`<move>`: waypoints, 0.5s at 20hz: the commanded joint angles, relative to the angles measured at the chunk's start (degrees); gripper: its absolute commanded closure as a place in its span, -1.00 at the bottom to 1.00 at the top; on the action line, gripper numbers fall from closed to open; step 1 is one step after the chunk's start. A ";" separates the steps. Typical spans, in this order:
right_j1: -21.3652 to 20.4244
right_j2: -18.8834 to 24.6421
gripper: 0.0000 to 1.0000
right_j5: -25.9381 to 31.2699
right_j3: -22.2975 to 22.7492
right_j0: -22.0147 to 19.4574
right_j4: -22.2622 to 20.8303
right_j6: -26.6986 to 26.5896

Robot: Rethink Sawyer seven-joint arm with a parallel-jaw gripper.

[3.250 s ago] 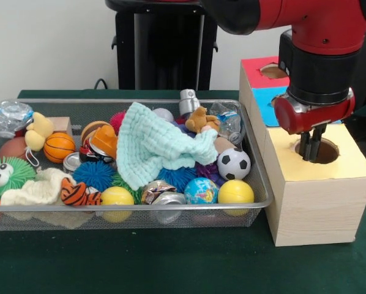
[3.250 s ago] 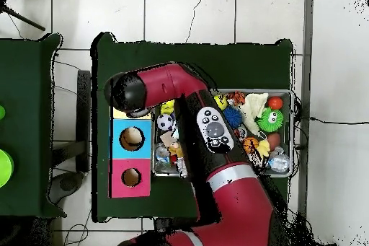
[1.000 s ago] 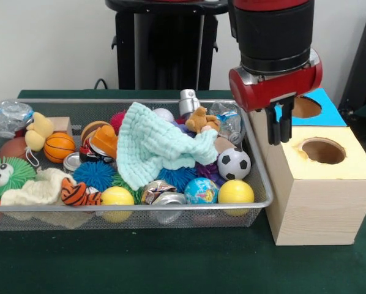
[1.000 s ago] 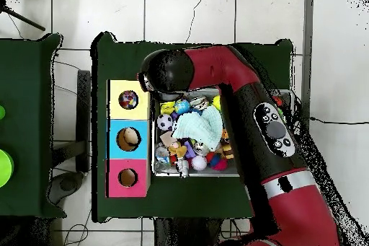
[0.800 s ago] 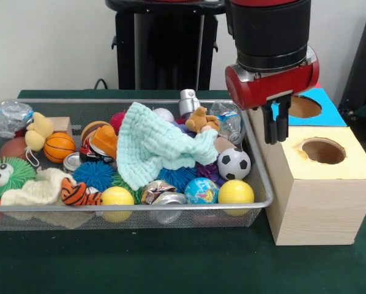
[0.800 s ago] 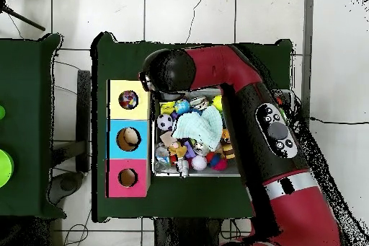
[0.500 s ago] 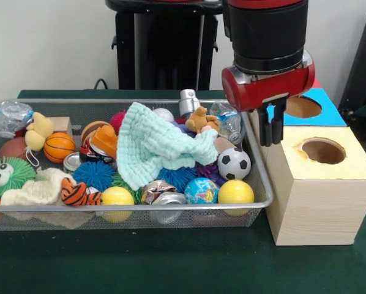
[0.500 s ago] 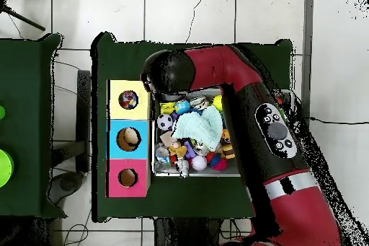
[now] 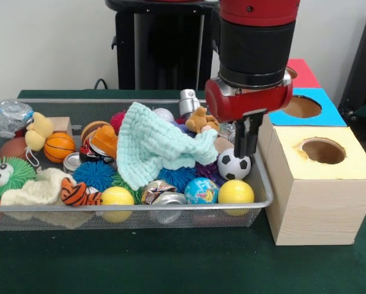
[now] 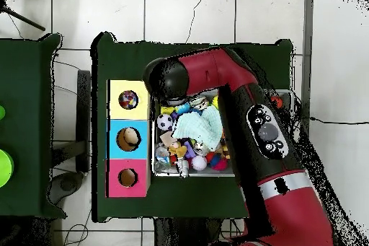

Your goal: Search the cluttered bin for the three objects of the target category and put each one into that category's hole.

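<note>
The gripper (image 9: pixel 246 147) is hanging over the wire-mesh bin's (image 9: pixel 171 215) three o'clock end, its two dark, slim fingers drawn close together with nothing between them. Its tips are sitting just above the glossy black-and-white soccer ball (image 9: pixel 234 163). Above it, the arm's (image 9: pixel 256 43) thick black cylinder and rounded red collar are filling the top of the front view.

A knitted mint-green cloth (image 9: pixel 155 144) with a waffle texture is draping in folds over the middle of the heap. A fuzzy brown plush toy (image 9: pixel 202 120) is poking out at the cloth's one o'clock. Along the bin's near rim two smooth yellow balls (image 9: pixel 235 192) are resting, with a globe-printed ball (image 9: pixel 201 190) and a crumpled metal can (image 9: pixel 158 191) between them. Toward nine o'clock a spiky green ball with bulging eyes (image 9: pixel 5 175), a pebbled orange basketball (image 9: pixel 59 147) and a spiky blue ball (image 9: pixel 93 174) are lying among the clutter.

At three o'clock of the bin, the pale wooden box (image 9: pixel 314 202) is standing on the green tablecloth, its flat top divided into yellow, blue and red panels, each cut with a round hole (image 9: pixel 322 150). In the overhead view a small patterned ball (image 10: pixel 129 99) is showing inside the yellow hole.
</note>
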 commanded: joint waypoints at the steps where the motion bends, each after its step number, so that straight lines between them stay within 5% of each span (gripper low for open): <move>1: 2.74 -4.78 1.00 0.74 0.08 -0.84 -5.47 -7.82; 10: 0.00 -3.78 1.00 -1.40 7.53 -6.83 -2.80 -7.87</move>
